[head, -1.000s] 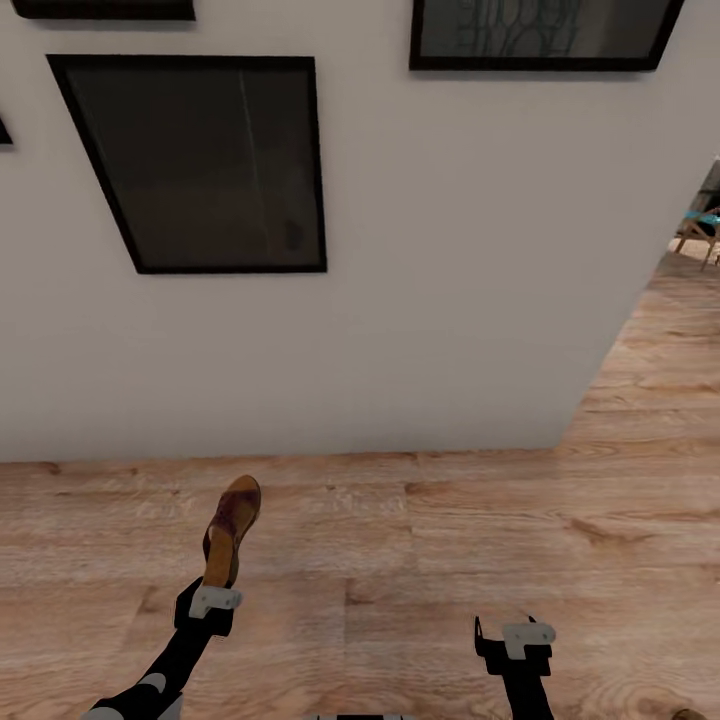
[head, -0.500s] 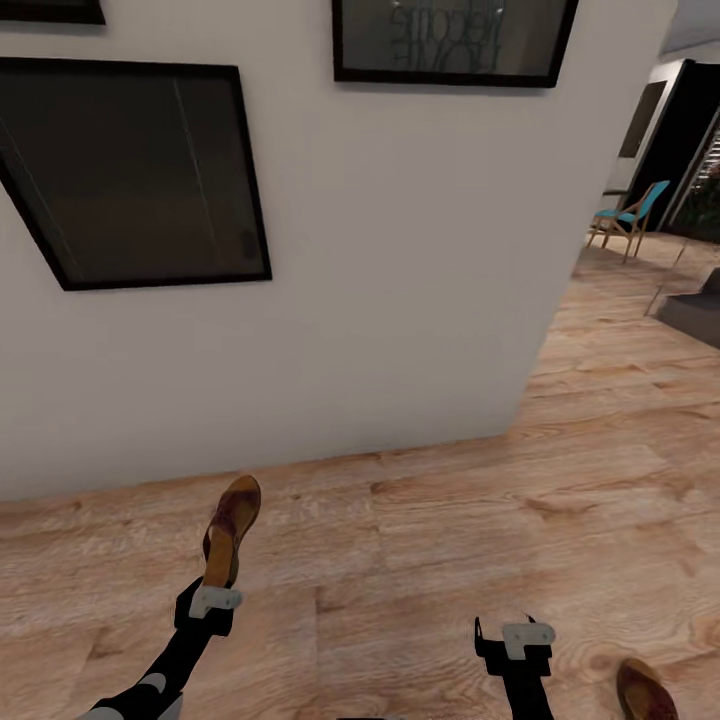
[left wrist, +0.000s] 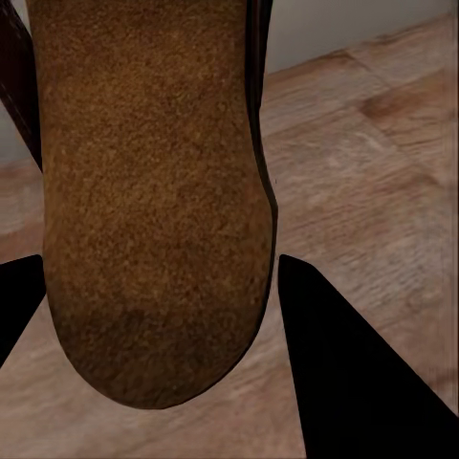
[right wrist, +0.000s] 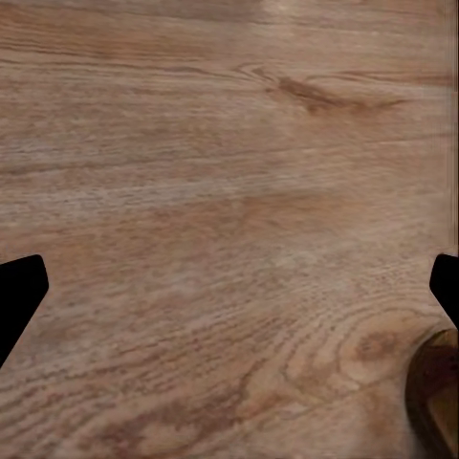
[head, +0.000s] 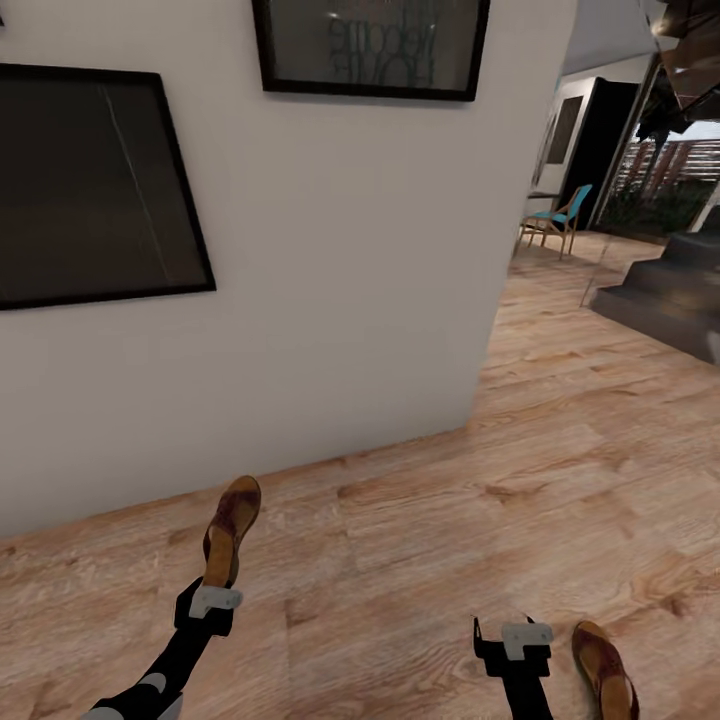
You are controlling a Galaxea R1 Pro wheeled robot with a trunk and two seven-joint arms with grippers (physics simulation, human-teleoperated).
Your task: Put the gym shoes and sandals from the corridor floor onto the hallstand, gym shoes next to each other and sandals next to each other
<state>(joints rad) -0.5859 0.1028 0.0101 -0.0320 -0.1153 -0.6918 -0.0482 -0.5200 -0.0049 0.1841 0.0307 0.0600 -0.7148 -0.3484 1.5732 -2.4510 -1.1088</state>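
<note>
The left gripper (head: pixel 212 603) is clamped on the heel end of a brown sandal (head: pixel 230 530), which stands out beyond the fingertips, its footbed facing up, its toe pointing away toward the white wall (head: pixel 350 300); in the left wrist view the sandal's tan suede footbed (left wrist: pixel 153 201) lies between the two dark fingers (left wrist: pixel 354 373), one finger touching each side of it, and the rounded end of the sole reaches back past the fingertips toward the camera; the corridor floor (head: pixel 480 540) shows beyond the held sandal, apart from it.

The right gripper (head: pixel 512 640) has its fingers spread wide with nothing between them; in the right wrist view the two black fingertips (right wrist: pixel 19 292) sit at opposite edges of the picture with bare wood-grain planks between them; the second sandal (head: pixel 604 668) lies flat on the floor just outside the right gripper's outer finger, near it but not touching, its length running roughly along the fingers' direction; in the right wrist view a dark brown edge of this sandal (right wrist: pixel 435 392) shows just beyond the fingertip on that side, outside the gap.

Ahead of both grippers the wall carries two dark framed pictures (head: pixel 90 190); past the wall's corner, well beyond the right gripper, the floor runs on to a blue-seated chair (head: pixel 560 215) and a dark set of steps (head: pixel 670 290).
</note>
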